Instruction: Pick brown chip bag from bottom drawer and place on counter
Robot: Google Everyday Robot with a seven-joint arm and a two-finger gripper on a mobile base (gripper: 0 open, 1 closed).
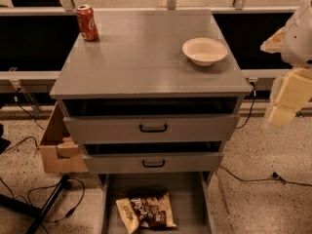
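Camera view shows my gripper [287,101], a pale cream-yellow claw under a white arm. It hangs at the right edge of the scene, beside the cabinet and above the level of the counter top. It is spread fully open, and the bag is plainly not in it. The crinkly brown chip bag [146,211], dark-fronted with white lettering and tan-yellow edges, lies flat on the plain floor of the wide grey bottom drawer [190,199]. That drawer is pulled open below two grey upper drawers with black handles [153,127], and the bag sits left of its middle, well apart from my claw. The bag's long axis runs roughly across the drawer, tilted so the right end sits further back. The tan-yellow end points left, and the front faces up. I judge it light, soft and puffy, with slick film that will crumple and may slide. I would pinch a raised fold or the crimped seam, and gently, since chips break. The smooth grey rectangular counter [141,52] carries a red soda can [87,22] at its back left and a white round bowl [204,51] at its right, with bare surface between them for the bag.
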